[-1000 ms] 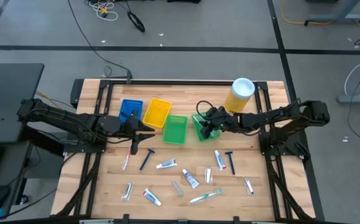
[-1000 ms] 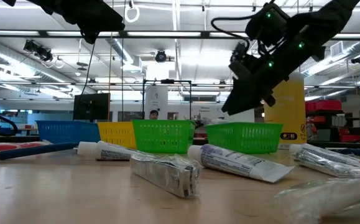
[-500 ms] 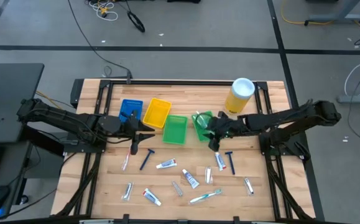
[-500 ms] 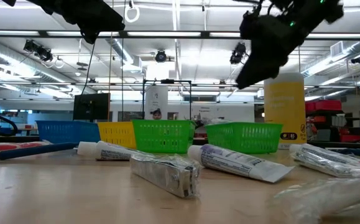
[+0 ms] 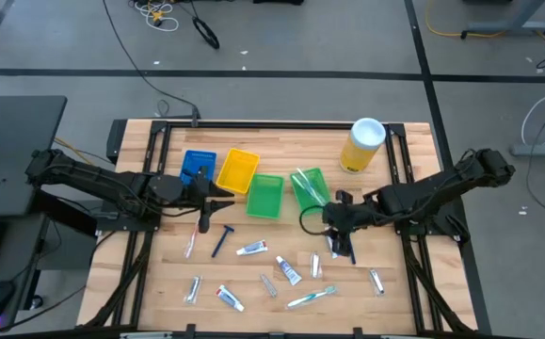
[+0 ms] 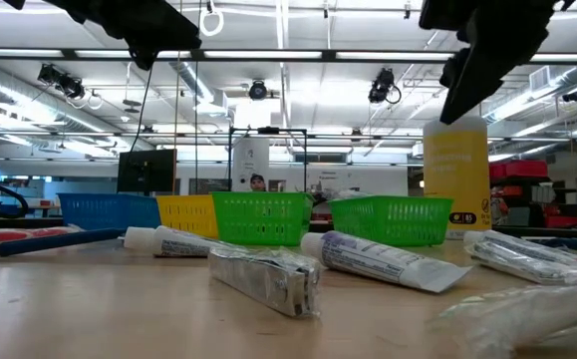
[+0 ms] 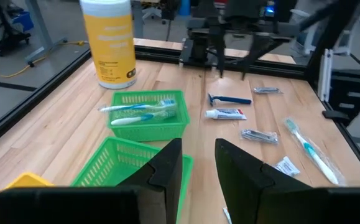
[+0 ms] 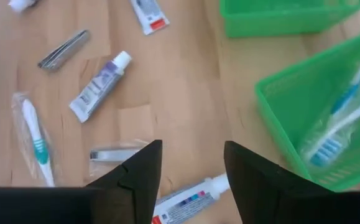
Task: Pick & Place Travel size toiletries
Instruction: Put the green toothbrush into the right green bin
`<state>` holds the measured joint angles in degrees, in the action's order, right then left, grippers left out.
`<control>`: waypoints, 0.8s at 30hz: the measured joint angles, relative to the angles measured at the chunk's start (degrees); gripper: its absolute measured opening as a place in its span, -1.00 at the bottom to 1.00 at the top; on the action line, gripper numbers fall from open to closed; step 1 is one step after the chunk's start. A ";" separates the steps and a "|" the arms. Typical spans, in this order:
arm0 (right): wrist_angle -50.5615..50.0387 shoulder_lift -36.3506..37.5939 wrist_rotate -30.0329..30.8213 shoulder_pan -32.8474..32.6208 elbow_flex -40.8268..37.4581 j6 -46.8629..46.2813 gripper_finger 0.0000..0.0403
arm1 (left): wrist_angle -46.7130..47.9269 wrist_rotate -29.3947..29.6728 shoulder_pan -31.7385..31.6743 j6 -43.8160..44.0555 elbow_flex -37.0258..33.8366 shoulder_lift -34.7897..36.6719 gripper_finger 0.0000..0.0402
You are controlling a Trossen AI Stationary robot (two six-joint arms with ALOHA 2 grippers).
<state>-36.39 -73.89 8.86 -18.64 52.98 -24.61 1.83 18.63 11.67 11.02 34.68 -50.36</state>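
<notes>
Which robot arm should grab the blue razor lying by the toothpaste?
Probably the right. Its open right gripper hangs just over the blue razor and a toothpaste tube, while the left gripper waits across the table near the blue bin.

Many small travel toiletries lie flat and spread out on the lower middle of the wooden table: white toothpaste tubes with blue and red marks (image 5: 251,249), a dark blue razor (image 5: 221,240), small silvery nail clippers and a wrapped white and teal toothbrush (image 5: 311,298). Two white and blue toothbrushes (image 7: 143,112) lie side by side inside a small green plastic basket (image 7: 116,122) near the middle.
</notes>
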 joint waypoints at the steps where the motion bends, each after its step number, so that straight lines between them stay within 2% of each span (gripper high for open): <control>1: 0.87 0.00 0.10 -0.70 -0.11 0.77 -0.07 | 0.00 0.13 -0.01 0.30 0.00 -0.01 -0.48; 5: 7.17 -0.18 -0.13 -3.73 -1.50 3.55 -0.02 | 0.00 0.22 -0.01 0.34 0.00 -0.01 -0.48; 12: 23.57 -2.36 -0.80 -10.44 -6.42 15.33 -0.01 | -0.02 0.22 -0.01 0.30 0.00 0.01 -0.48; 18: 39.77 -6.57 -0.53 -14.37 -10.72 13.01 -0.01 | 0.03 0.22 -0.01 0.62 -0.02 -0.01 -0.48; 24: 45.89 -14.03 -3.79 -16.69 -10.18 11.62 -0.01 | -0.05 0.20 -0.01 0.74 -0.02 0.01 -0.48</control>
<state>9.50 -87.92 5.07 -35.33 42.80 -12.99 1.77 18.83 11.66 11.76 34.65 -50.35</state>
